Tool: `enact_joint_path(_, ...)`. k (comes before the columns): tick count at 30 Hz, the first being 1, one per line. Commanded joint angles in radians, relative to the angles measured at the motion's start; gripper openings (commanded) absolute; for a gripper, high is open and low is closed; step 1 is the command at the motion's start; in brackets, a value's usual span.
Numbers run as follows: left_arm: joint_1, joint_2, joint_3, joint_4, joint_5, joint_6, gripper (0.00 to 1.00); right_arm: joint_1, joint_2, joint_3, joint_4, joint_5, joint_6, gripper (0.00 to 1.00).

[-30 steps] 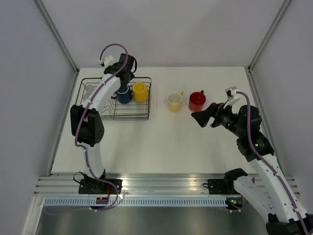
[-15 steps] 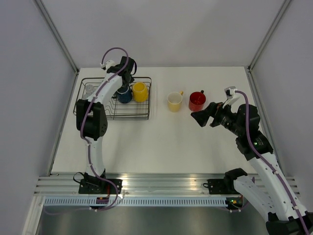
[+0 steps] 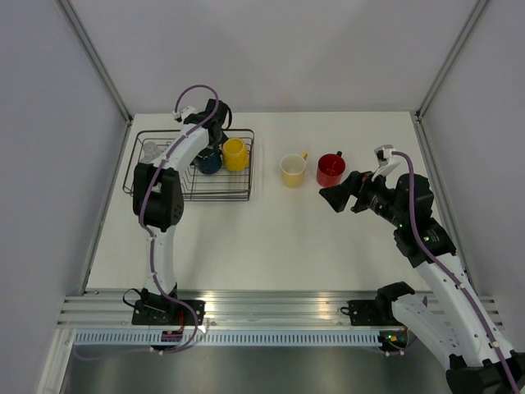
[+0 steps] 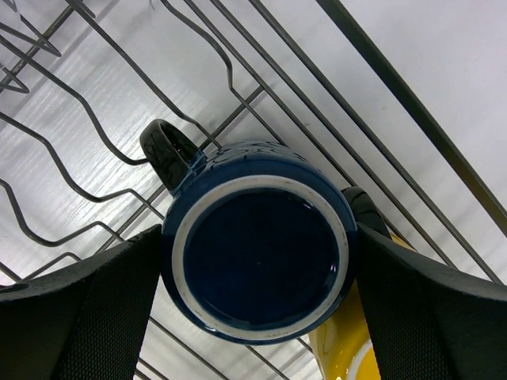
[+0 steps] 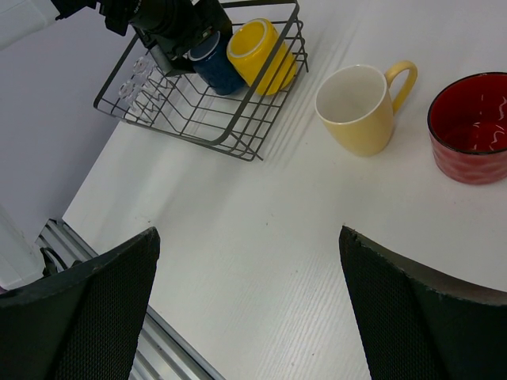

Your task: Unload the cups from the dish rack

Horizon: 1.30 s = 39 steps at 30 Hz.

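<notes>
Left wrist, L end effector [image 4: 257, 237] apart astride blue mug [image 4: 260, 273], yellow mug [image 4: 341, 358] mostly cropped

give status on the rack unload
Left gripper open, straddling dark blue mug in dish rack. Right gripper open, empty. Bright yellow mug close beside it.

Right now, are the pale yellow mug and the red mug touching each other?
Apart. The right wrist view shows bare table between the pale yellow mug and the red mug.
</notes>
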<state>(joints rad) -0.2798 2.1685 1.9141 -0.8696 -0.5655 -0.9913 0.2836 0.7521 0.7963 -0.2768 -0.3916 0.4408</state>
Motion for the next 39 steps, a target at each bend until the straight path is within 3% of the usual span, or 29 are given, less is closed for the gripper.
enact_joint_path(1,0.007,0.04,0.028,-0.012,0.015,-0.038,1.0,-0.001,0.003,-0.008,0.05,-0.009,0.001,0.98)
enact_joint_path(9,0.008,0.077,0.034,-0.011,0.024,-0.047,1.0,-0.003,0.009,-0.012,0.051,-0.013,-0.004,0.98)
enact_joint_path(11,0.008,0.074,0.034,-0.011,0.023,-0.044,0.94,-0.003,0.01,-0.016,0.054,-0.013,-0.004,0.98)
enact_joint_path(12,0.008,0.067,0.034,-0.011,0.023,-0.043,0.83,-0.003,0.012,-0.017,0.057,-0.013,-0.002,0.98)
enact_joint_path(15,0.008,0.047,0.034,-0.011,0.023,-0.038,0.67,-0.003,0.015,-0.019,0.06,-0.013,-0.001,0.98)
enact_joint_path(16,0.008,0.039,0.034,-0.011,0.021,-0.033,0.53,-0.003,0.015,-0.019,0.062,-0.016,0.001,0.98)
enact_joint_path(18,0.008,0.019,0.034,-0.011,0.018,-0.027,0.35,-0.003,0.016,-0.02,0.065,-0.018,0.002,0.98)
enact_joint_path(23,0.007,-0.033,0.034,-0.011,0.01,-0.018,0.04,-0.003,0.013,-0.02,0.065,-0.02,0.004,0.98)
enact_joint_path(39,0.005,-0.235,0.031,0.02,0.07,0.055,0.02,-0.003,0.007,-0.017,0.07,-0.018,0.006,0.98)
